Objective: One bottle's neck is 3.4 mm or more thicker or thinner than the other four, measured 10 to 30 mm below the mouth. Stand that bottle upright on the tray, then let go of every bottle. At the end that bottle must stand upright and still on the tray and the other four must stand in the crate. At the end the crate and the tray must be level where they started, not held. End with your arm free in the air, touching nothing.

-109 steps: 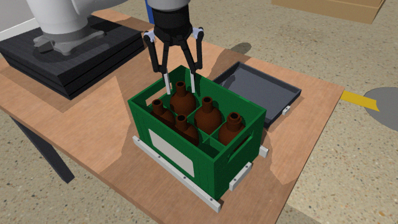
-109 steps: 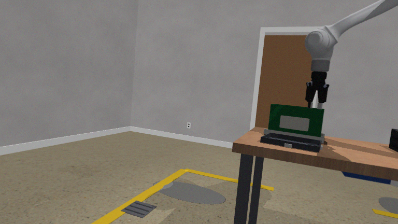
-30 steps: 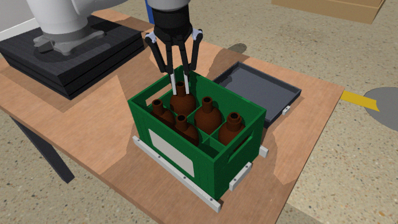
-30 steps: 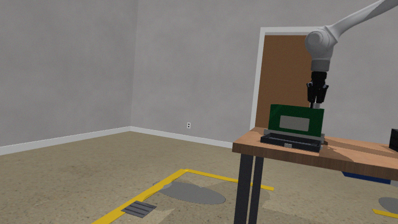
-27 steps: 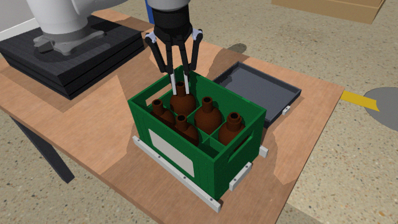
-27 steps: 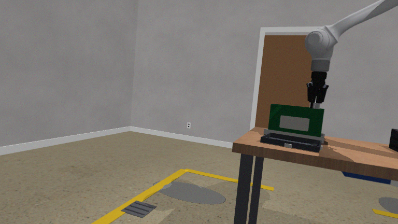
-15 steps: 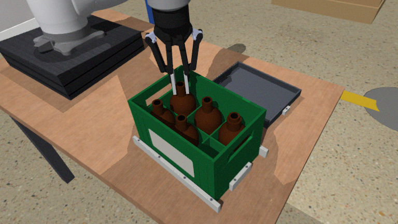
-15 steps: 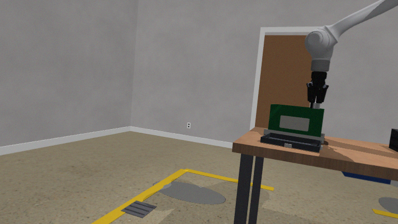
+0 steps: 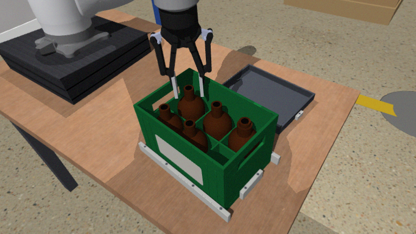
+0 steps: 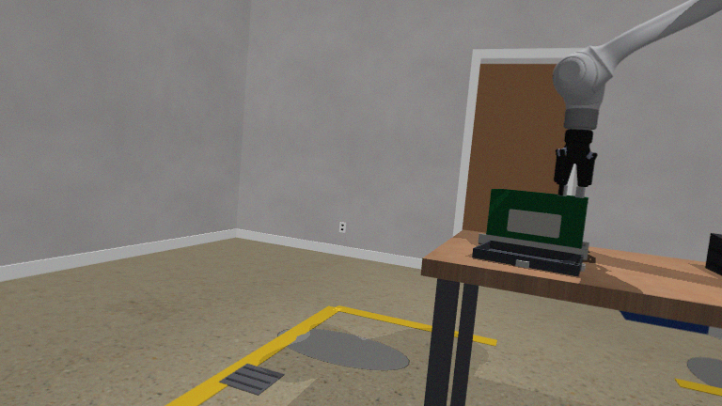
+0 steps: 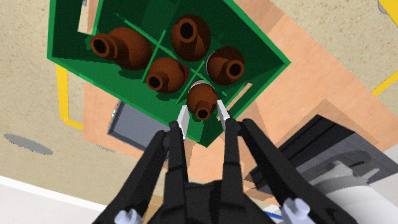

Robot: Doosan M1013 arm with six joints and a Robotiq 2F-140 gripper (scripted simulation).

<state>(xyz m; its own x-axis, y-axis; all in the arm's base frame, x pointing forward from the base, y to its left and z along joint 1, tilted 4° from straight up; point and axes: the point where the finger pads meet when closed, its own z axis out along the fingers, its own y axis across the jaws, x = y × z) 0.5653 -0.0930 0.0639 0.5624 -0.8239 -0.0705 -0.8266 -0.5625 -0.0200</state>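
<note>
A green crate (image 9: 206,135) on the wooden table holds several brown bottles. My gripper (image 9: 189,95) hangs over the crate's back corner, and its fingers stand on either side of the neck of the back bottle (image 9: 190,103) with a gap on each side. The gripper is open and holds nothing. In the wrist view the same bottle (image 11: 202,100) sits between the fingertips. The right bottle (image 9: 242,132) has a visibly wider neck and mouth. The left bottle (image 9: 168,116) and the front bottle (image 9: 194,134) stand upright. The dark grey tray (image 9: 268,92) lies behind the crate to the right, with nothing on it.
White stop blocks (image 9: 183,180) edge the crate's base. The arm's black base plate (image 9: 72,58) sits at the table's back left. In the exterior view the crate (image 10: 537,218) and tray (image 10: 527,256) are near the table's edge.
</note>
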